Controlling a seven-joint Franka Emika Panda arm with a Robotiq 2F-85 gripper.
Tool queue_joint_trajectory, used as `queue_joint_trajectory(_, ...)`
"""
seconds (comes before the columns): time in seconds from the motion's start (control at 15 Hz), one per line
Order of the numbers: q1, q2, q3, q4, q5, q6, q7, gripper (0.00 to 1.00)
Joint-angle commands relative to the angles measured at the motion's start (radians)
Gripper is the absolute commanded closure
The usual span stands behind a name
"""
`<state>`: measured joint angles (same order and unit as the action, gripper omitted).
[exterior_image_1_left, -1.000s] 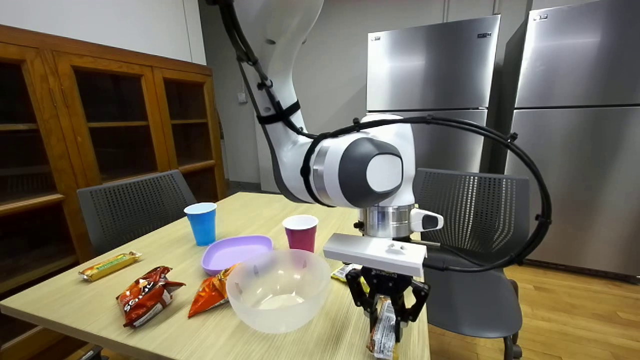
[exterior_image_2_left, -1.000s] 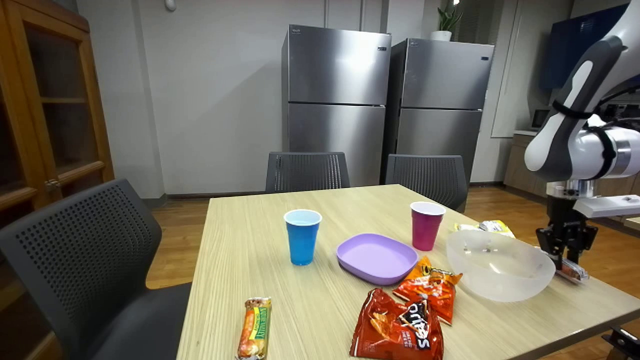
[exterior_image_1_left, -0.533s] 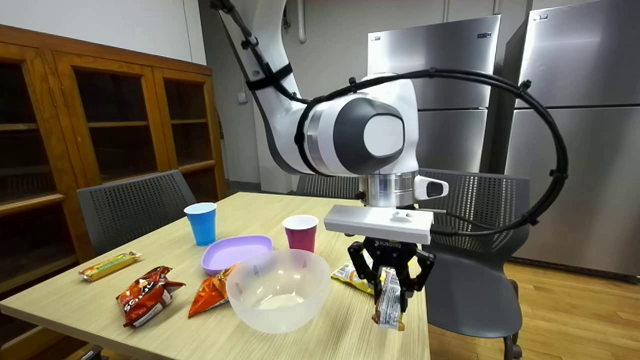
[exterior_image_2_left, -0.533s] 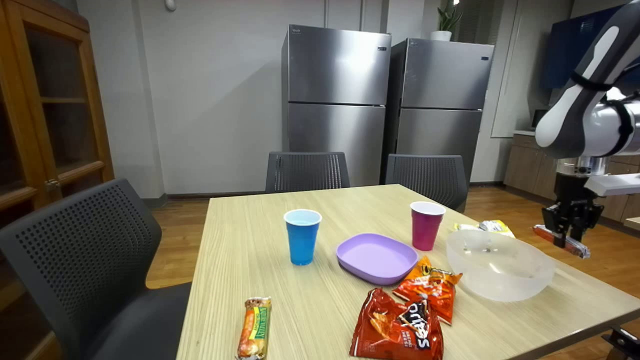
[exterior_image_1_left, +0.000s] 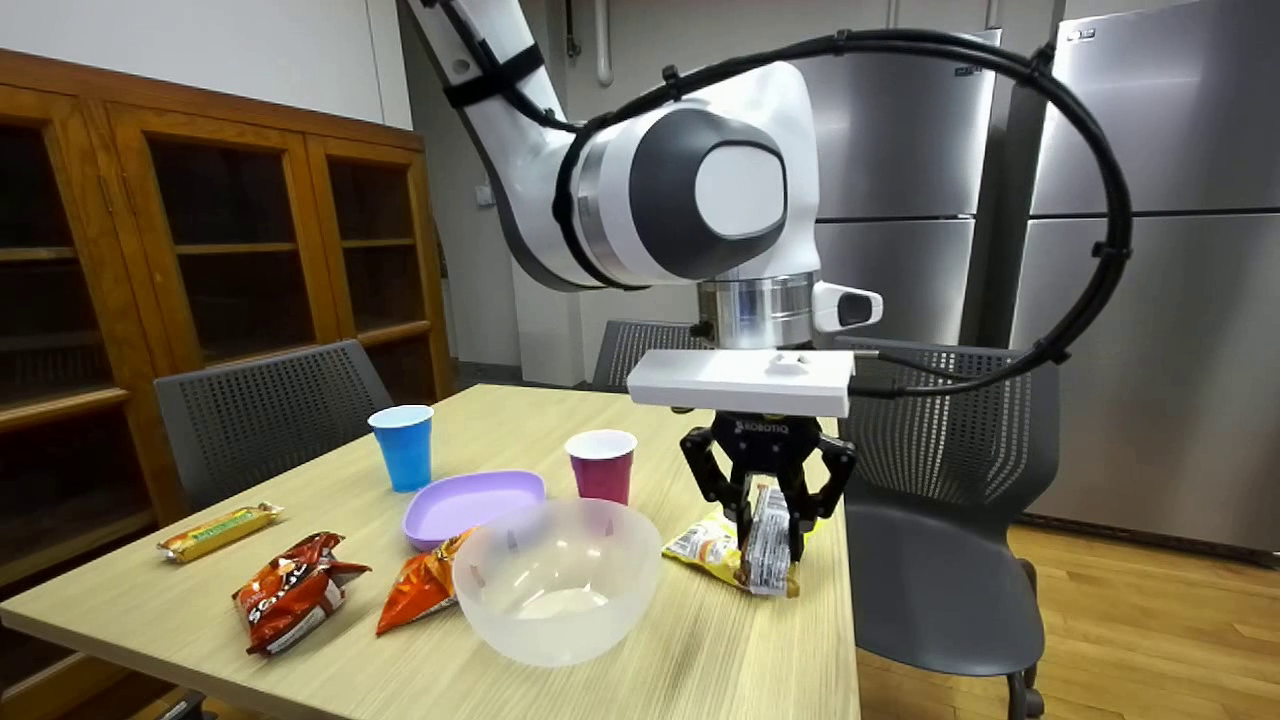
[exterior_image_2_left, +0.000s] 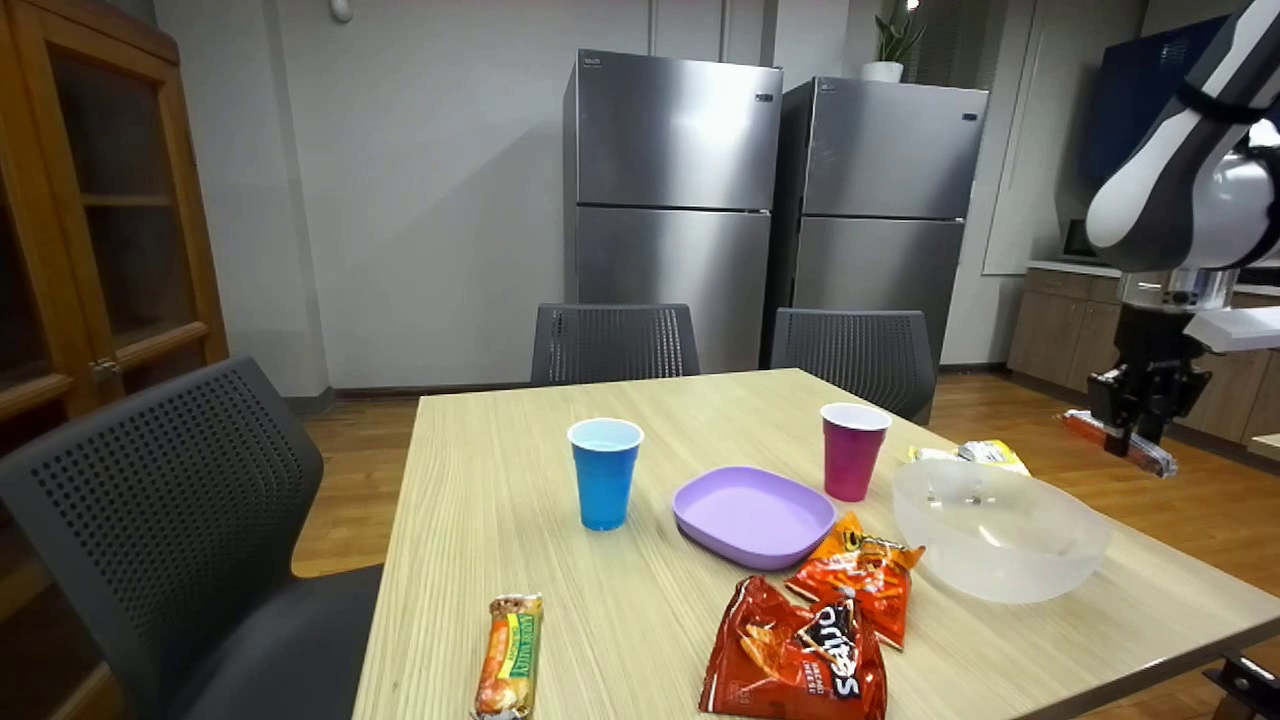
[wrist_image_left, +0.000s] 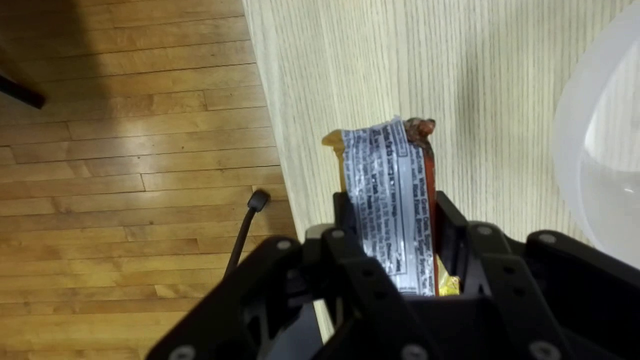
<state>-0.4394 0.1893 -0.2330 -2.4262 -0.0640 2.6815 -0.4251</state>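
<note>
Gripping the wrapped bar (wrist_image_left: 390, 205) above the table (exterior_image_1_left: 690, 650), near the bowl (exterior_image_1_left: 560, 642), the gripper (exterior_image_1_left: 770, 537) seemed at a carrying step; the next move likely called for steady pressure

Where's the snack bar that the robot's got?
The snack bar is pinched between the jaws, up off the table, and it's to the right of the frosted bowl in both exterior views.

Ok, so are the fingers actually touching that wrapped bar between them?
Touching. The wrist view shows the fingers against both long edges of the wrapped bar, and an exterior view shows it held up off the table.
</note>
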Motion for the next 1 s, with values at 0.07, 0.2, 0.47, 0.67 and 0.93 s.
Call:
queue_joint_trajectory(0.07, 0.039, -0.114, 0.002, -0.057, 0.026, -0.018, -0.044, 0.84)
queue_joint_trajectory(0.2, 0.064, -0.139, 0.003, -0.070, 0.018, -0.011, -0.045, 0.84)
queue_joint_trajectory(0.47, 0.117, -0.178, 0.007, -0.086, 0.011, -0.003, -0.049, 0.84)
queue_joint_trajectory(0.67, 0.162, -0.204, 0.019, -0.094, 0.017, 0.004, -0.044, 0.84)
queue_joint_trajectory(0.93, 0.225, -0.224, 0.048, -0.097, 0.011, 0.006, -0.018, 0.84)
